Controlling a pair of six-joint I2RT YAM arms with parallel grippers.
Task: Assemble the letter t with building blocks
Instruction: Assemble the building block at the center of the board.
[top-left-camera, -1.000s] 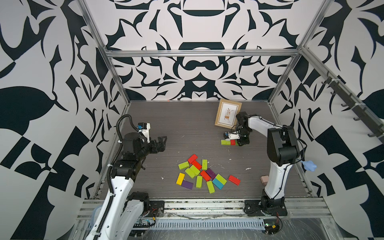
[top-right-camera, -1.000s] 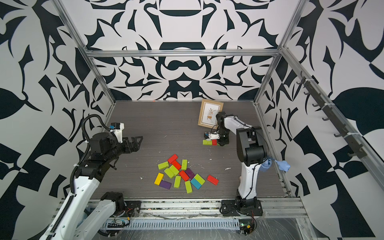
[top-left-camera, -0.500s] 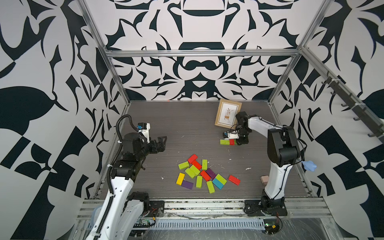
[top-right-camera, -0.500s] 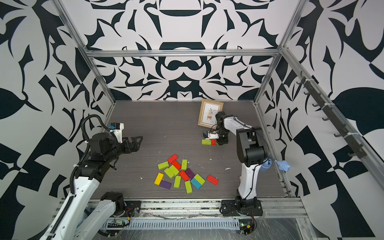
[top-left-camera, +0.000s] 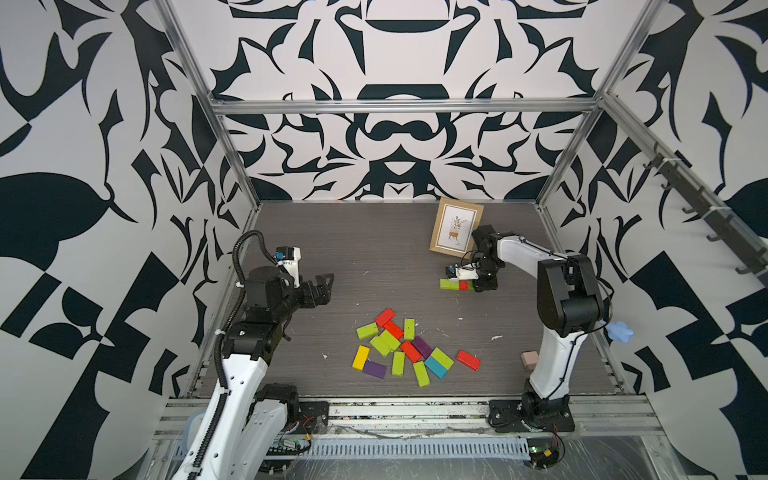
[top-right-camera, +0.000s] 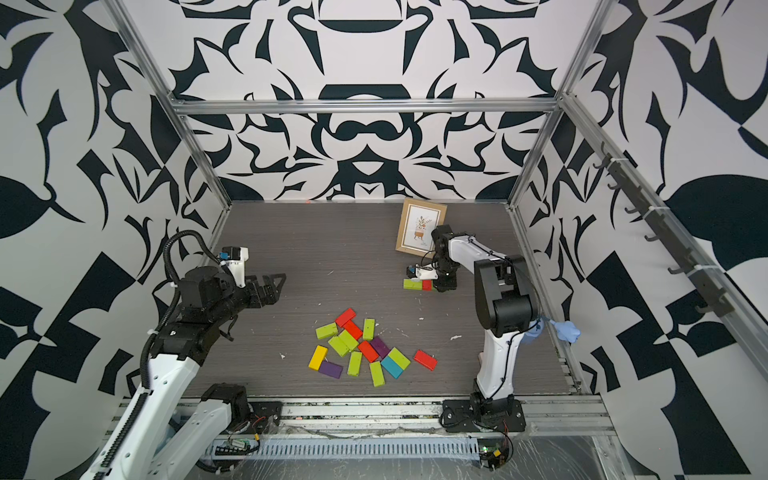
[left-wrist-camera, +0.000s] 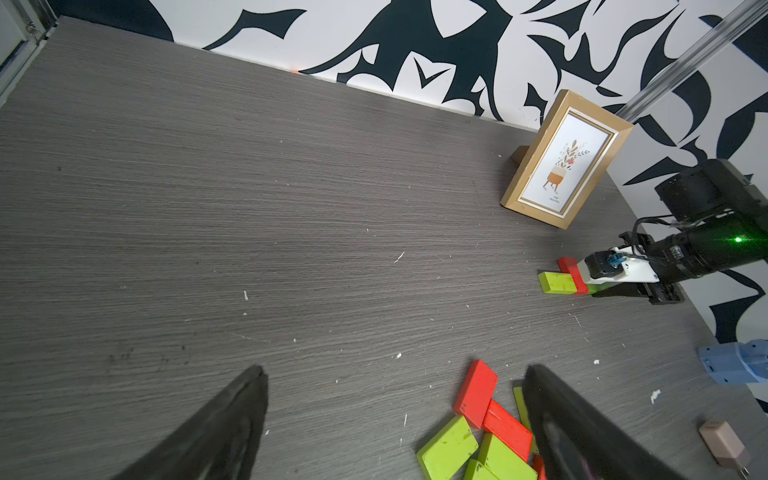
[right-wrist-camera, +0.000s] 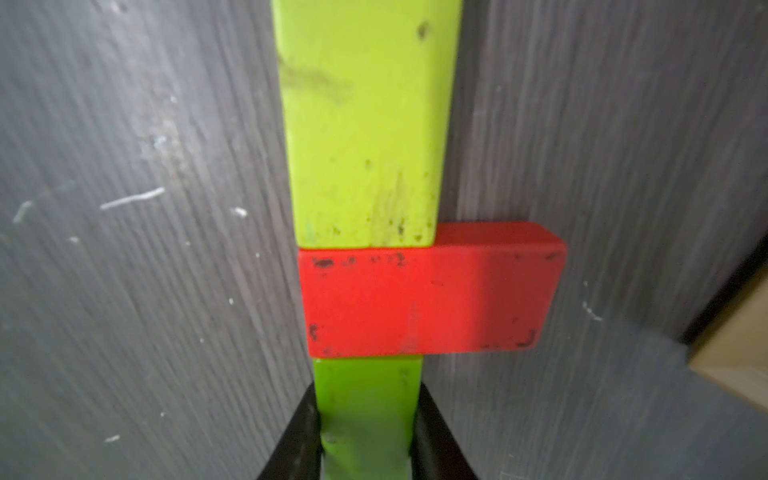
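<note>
In the right wrist view my right gripper (right-wrist-camera: 368, 399) is shut on a lime green block (right-wrist-camera: 368, 382). That block's end butts against a red block (right-wrist-camera: 428, 299) lying crosswise. A second lime green block (right-wrist-camera: 365, 124) touches the red one's far side, in line with the held one. Both top views show this row, red block (top-left-camera: 464, 285) and green block (top-right-camera: 412, 284), beside my right gripper (top-left-camera: 478, 286). The loose building blocks (top-left-camera: 399, 349) lie in a heap at front centre. My left gripper (top-left-camera: 326, 286) hangs open and empty above the left of the table.
A framed picture (top-left-camera: 456, 226) stands just behind the right gripper. A pale pink plug adapter (top-left-camera: 528, 360) lies by the right arm's base. A blue object (top-left-camera: 619, 331) sits at the right edge. Patterned walls close the table on three sides.
The right gripper and the row of blocks in front of it have shifted very slightly leftward. The left arm has not moved.
</note>
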